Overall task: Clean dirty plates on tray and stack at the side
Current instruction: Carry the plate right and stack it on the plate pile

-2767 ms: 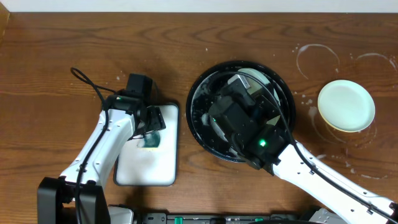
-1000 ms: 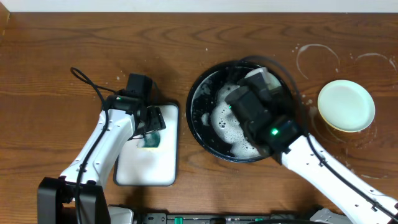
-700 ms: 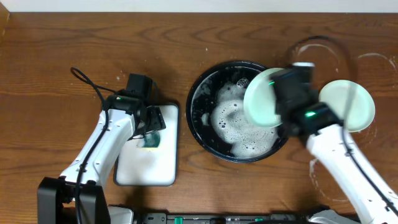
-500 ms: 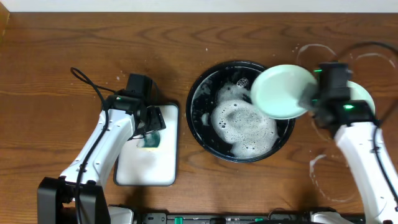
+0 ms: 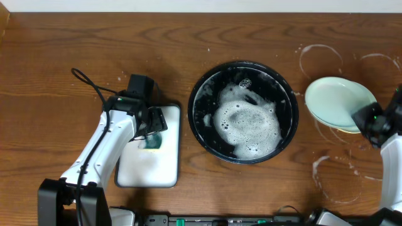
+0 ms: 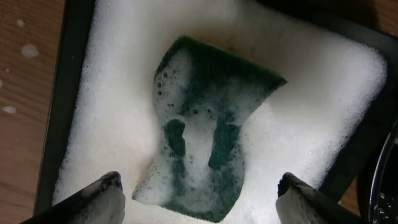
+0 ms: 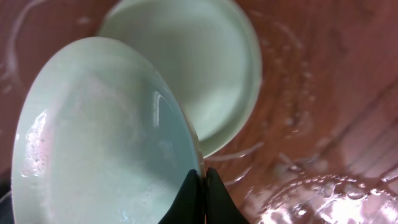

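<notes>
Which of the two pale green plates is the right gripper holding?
The tilted, wet plate, pinched at its rim by the right gripper; the other plate lies flat beneath it, untouched.

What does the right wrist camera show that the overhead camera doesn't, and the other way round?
Only the right wrist view: the right gripper pinched shut on the rim of the mint plate, and the wet film on that plate.

Only the overhead view: the black tray full of suds, the white tray with the green sponge, and the left gripper above the sponge.

Both: the mint plate held tilted over the stacked plate, with wet rings on the table around them.
</notes>
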`<state>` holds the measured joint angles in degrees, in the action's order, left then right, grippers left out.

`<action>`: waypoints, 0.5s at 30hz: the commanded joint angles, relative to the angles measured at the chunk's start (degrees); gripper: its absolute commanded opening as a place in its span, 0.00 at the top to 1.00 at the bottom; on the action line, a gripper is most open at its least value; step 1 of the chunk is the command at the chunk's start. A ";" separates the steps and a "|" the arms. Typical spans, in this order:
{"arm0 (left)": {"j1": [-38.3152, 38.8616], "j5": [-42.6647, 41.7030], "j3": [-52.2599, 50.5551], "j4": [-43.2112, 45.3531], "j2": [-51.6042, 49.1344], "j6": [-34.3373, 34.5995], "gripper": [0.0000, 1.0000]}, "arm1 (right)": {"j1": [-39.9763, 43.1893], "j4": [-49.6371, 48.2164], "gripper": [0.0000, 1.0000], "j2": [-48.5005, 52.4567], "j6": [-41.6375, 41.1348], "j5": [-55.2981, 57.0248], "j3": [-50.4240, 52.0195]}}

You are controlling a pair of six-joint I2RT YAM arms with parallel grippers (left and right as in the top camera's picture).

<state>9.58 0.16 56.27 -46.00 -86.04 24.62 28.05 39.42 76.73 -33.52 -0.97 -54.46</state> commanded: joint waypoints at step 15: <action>-0.20 0.31 -0.57 0.04 0.33 0.13 0.19 | 9.88 -22.03 0.90 0.61 0.22 -1.09 12.52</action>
<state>9.58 0.16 56.27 -46.00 -86.04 24.62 37.69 18.87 76.77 -34.09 -1.58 -42.28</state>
